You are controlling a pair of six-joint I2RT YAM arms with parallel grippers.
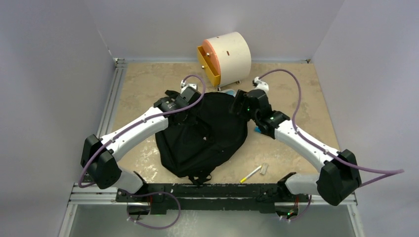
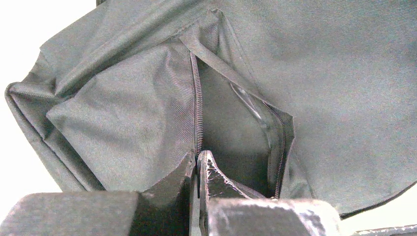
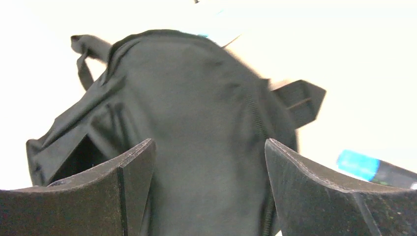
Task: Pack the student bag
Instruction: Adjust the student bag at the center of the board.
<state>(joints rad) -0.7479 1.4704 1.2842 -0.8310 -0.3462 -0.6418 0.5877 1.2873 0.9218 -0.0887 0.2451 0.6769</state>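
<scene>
The student bag [image 1: 207, 140] lies flat in the middle of the table, black and soft, its top toward the back. My left gripper [image 1: 193, 98] is at the bag's upper left. In the left wrist view this left gripper [image 2: 198, 158] is shut on the zipper edge of the student bag [image 2: 123, 113], holding a pocket mouth [image 2: 236, 132] agape. My right gripper [image 1: 237, 106] hovers at the bag's upper right. The right wrist view shows my right gripper [image 3: 209, 147] open wide, nothing between its fingers, the student bag [image 3: 196, 98] just beyond.
A cream cylindrical drawer box [image 1: 227, 52] with its orange-yellow drawer pulled out stands behind the bag. A blue-capped marker [image 3: 366, 167] lies to the right of the bag. A pen [image 1: 251, 174] and a small grey piece [image 1: 264, 169] lie near the front edge.
</scene>
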